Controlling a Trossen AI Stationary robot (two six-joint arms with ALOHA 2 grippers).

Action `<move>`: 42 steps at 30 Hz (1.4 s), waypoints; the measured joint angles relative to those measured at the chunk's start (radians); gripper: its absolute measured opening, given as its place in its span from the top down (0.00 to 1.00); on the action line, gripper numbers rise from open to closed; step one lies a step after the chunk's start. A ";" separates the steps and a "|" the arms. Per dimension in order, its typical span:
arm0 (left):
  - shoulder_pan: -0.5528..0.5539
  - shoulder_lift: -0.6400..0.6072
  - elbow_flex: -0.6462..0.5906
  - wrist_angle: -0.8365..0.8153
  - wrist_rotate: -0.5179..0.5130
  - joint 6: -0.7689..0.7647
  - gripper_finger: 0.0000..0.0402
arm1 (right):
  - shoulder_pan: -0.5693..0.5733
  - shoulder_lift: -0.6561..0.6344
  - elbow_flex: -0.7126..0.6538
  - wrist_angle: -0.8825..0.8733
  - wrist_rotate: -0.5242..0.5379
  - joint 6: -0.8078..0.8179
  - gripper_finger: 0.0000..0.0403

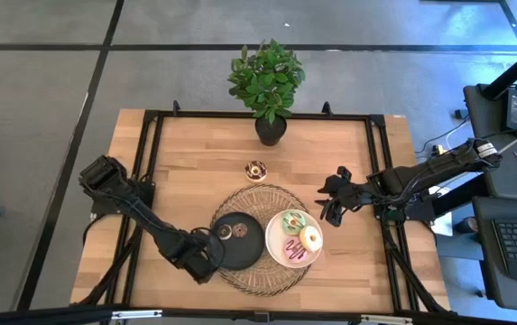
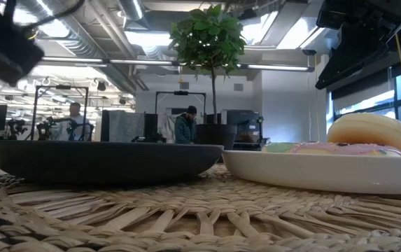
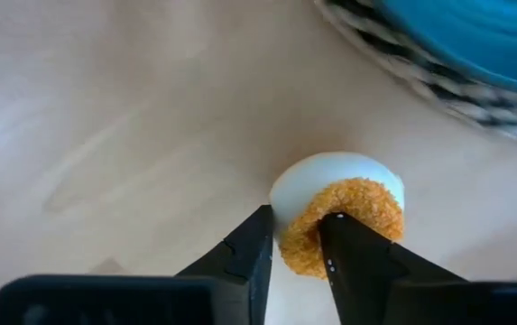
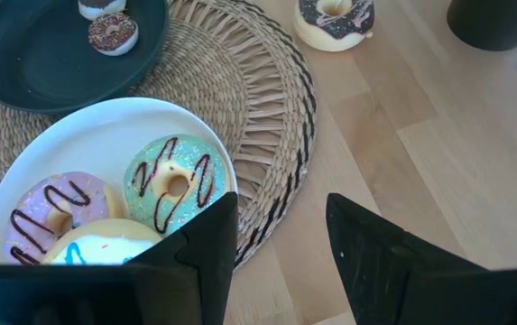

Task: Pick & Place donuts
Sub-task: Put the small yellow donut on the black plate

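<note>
Beside the black plate (image 1: 238,240), the left end effector (image 3: 296,242) is clenched on an orange-crumbed mini donut (image 3: 339,209); the right end effector (image 4: 281,230) hangs released near the white plate (image 4: 87,126).

A: Table (image 1: 186,153): pale wood planks, matt, visible grain. Mat (image 4: 267,99): woven straw, coarse and ribbed.

B: Black plate (image 4: 50,63): smooth, dull sheen. White plate (image 4: 78,144): smooth, glossy.

A: Green donut (image 4: 173,185): icing finely speckled, dark drizzle lines. Orange donut (image 3: 344,221) between the left gripper (image 3: 296,262) fingers: gritty, crumb-like top, smooth cream underside.

B: Fingers: matt black, plastic-looking.
</note>
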 joint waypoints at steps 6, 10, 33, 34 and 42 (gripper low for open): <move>0.009 -0.124 0.000 0.001 -0.117 0.014 0.82 | 0.000 0.000 0.000 0.000 0.027 0.002 0.57; 0.053 -0.171 0.001 0.045 -0.174 0.108 0.84 | 0.000 0.000 0.000 0.000 0.092 0.026 0.57; 0.288 -0.001 0.149 0.059 -0.164 0.561 0.93 | 0.000 0.000 0.000 -0.001 0.107 0.054 0.57; 0.291 0.003 0.149 0.059 -0.165 0.561 0.93 | 0.000 0.000 0.000 -0.001 0.106 0.054 0.57; 0.293 0.040 0.148 0.056 -0.151 0.566 0.93 | 0.000 0.000 0.000 0.000 0.106 0.054 0.57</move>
